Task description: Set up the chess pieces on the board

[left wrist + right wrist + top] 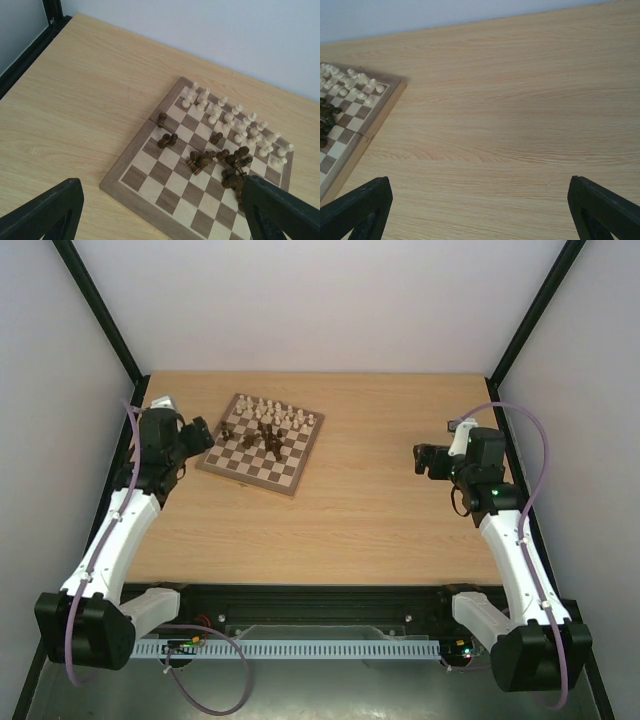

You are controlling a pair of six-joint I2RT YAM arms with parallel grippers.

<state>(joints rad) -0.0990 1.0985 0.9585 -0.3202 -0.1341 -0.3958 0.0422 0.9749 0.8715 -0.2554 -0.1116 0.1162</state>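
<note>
The board (262, 445) lies at the back left of the table, turned a little. It also shows in the left wrist view (165, 192) and at the left edge of the right wrist view (350, 125). Cream pieces (275, 412) stand in two rows along its far side (235, 120). Dark brown pieces (265, 435) lie jumbled near the board's middle (220, 162), several toppled. My left gripper (205, 432) is open and empty beside the board's left edge. My right gripper (425, 458) is open and empty over bare table, far right of the board.
Black frame posts (100, 310) and pale walls close in the table on both sides. A black rail (30, 47) runs along the table's left edge.
</note>
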